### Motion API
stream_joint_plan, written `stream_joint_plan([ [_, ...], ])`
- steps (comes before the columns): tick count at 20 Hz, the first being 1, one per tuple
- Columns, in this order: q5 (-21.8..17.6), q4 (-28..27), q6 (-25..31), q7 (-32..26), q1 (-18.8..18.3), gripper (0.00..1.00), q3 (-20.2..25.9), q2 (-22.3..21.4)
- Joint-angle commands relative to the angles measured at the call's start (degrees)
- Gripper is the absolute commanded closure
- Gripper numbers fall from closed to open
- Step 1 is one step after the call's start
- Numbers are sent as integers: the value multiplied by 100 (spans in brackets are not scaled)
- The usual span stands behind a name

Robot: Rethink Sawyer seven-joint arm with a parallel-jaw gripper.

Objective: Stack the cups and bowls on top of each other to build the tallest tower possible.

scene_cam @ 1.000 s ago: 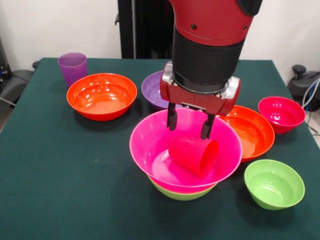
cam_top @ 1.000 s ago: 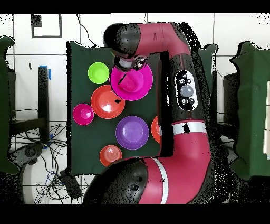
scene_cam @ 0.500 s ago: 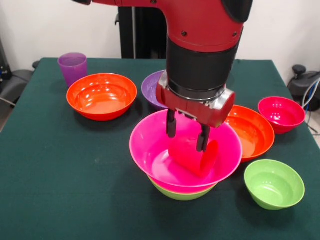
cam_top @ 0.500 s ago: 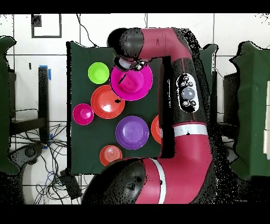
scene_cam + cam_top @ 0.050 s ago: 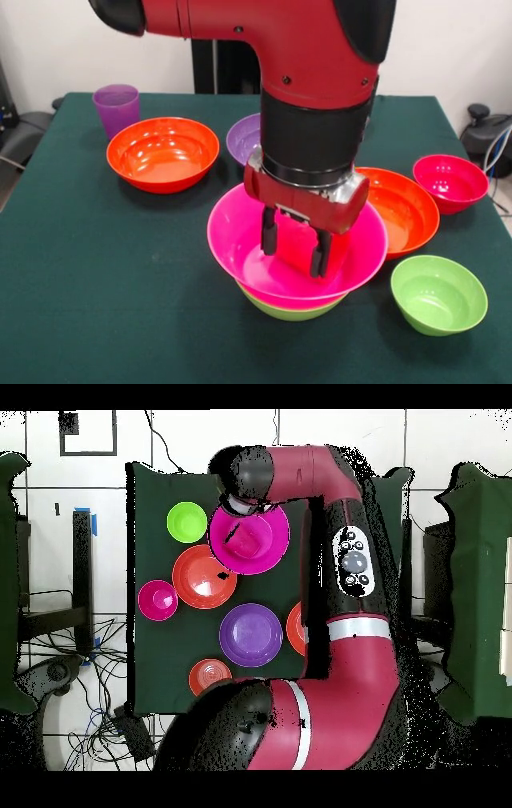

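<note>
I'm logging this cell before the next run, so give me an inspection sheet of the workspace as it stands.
Surface: dark green cloth-covered table.
Job's things: wide hot pink plastic bowl nested on a lime green bowl; red-pink plastic cup lying inside the pink bowl. Apart on the table: large orange bowl, second orange bowl, purple bowl, small red-pink bowl, small lime green bowl, translucent purple cup.
Clutter: nothing seen.
Grippers: gripper above the pink bowl, open, not yet down around the cup.
Cables: loose cables on the floor beside the table.
Surroundings: tiled floor, white wall.
</note>
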Motion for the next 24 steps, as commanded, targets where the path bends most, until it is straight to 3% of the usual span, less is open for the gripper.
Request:
stream_joint_plan([
  [1,137,472,-234,202,283,0,-55,356],
  [6,217,321,304,-114,464,0,-74,386],
  [24,500,440,735,-463,592,0,-246,198],
])
